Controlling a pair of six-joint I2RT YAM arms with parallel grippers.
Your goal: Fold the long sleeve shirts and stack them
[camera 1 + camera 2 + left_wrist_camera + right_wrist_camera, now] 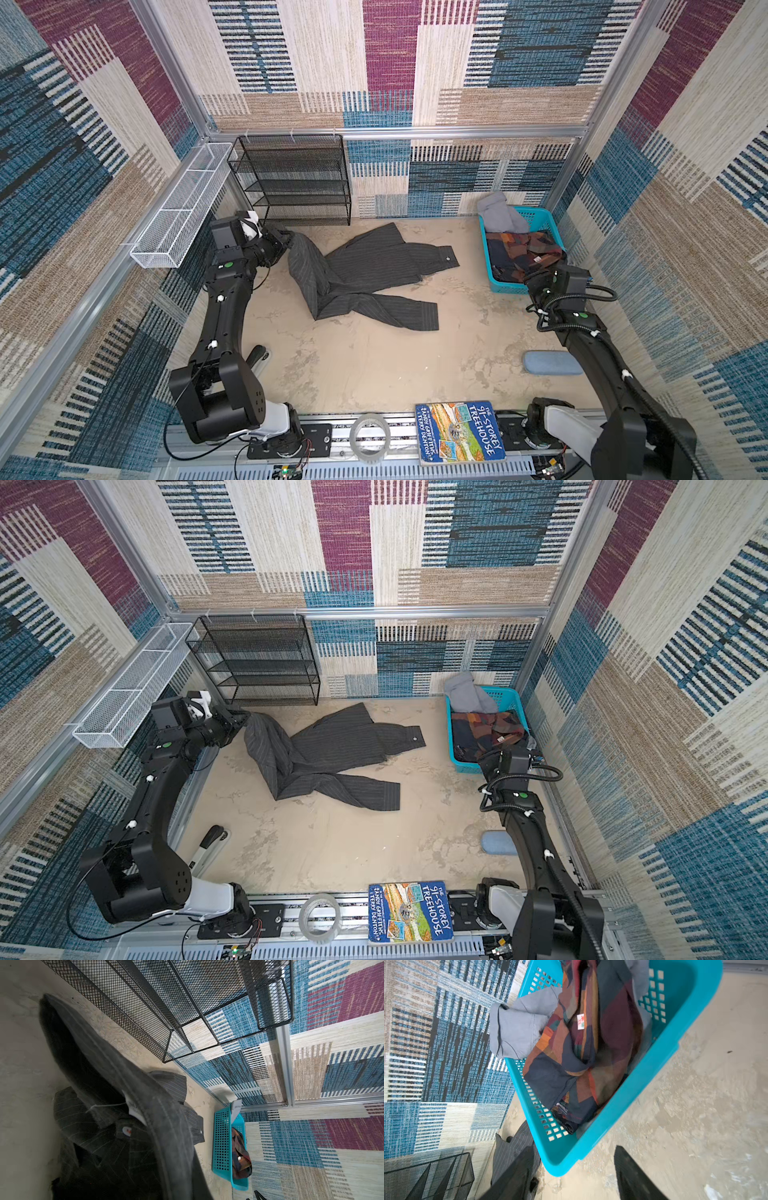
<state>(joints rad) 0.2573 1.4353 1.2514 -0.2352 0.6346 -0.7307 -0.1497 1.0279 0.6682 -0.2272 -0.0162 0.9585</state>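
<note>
On the left, the left claw (287,240) is pinching one edge of the grey striped shirt (365,270), held up just in front of the black wire shelf (299,183); the rest of the shirt lies crumpled in the middle of the table (374,365). To the right stands the blue basket (485,249) with more clothes (528,249) inside; the right claw (574,1149) hangs by its near corner, spread wide, holding nothing.

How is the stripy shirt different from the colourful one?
The striped shirt is dark grey with pale lines; the colourful shirt has orange, maroon, navy patches. The striped shirt sprawls on the table, left gripper pinching it; the colourful shirt sits bunched in the basket. Neither is folded.
</note>
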